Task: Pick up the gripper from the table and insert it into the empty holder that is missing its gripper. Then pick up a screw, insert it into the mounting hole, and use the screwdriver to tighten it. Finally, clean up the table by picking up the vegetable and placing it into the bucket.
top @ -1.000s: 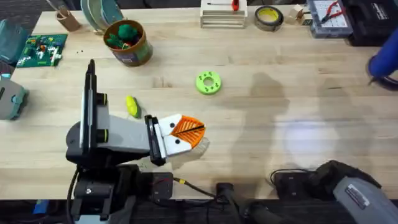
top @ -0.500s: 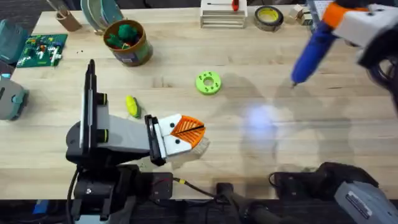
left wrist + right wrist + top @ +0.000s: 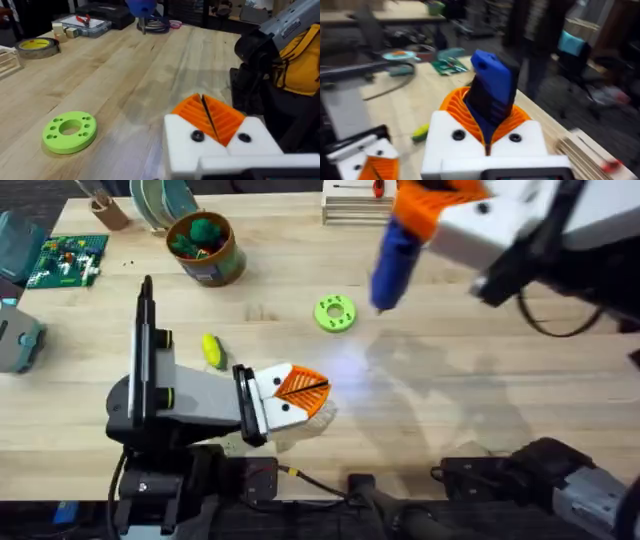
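Both orange fingers sit in their white holders on the left gripper, which lies low near the tabletop's near edge with fingers pressed together on nothing, so the insertion looks done; in the left wrist view each holder shows a dark screw head, so tightening seems the step in hand. The right gripper is clamped around the blue screwdriver, tip down above the tabletop's middle. The vegetable lies on the tabletop just beside the left arm, not yet in the bucket near the far left corner.

The left gripper rests low near its base with fingers pressed together, while the right gripper hangs raised, clamped shut.
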Controlling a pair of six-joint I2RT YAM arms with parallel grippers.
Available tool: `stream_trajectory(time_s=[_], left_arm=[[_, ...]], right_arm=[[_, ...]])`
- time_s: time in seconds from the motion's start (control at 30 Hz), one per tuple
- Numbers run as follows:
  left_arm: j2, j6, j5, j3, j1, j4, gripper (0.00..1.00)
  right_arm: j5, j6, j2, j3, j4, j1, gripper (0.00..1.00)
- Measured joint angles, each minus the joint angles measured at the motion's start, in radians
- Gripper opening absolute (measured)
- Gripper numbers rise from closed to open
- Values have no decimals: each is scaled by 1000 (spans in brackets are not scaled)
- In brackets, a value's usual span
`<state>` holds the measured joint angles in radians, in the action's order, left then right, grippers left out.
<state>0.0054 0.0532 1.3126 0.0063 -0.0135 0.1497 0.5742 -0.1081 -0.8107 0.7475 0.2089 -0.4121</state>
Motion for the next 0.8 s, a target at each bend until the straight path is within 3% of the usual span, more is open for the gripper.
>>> stream_trajectory(time_s=[0.23, 0.8], left_arm=[[0, 0, 0, 0, 0, 0, 11], [0, 0, 0, 0, 0, 0, 11]], right_arm=[[-19, 4, -109, -6, 189, -188, 11], [-20, 4, -178, -6, 367, -412, 11]])
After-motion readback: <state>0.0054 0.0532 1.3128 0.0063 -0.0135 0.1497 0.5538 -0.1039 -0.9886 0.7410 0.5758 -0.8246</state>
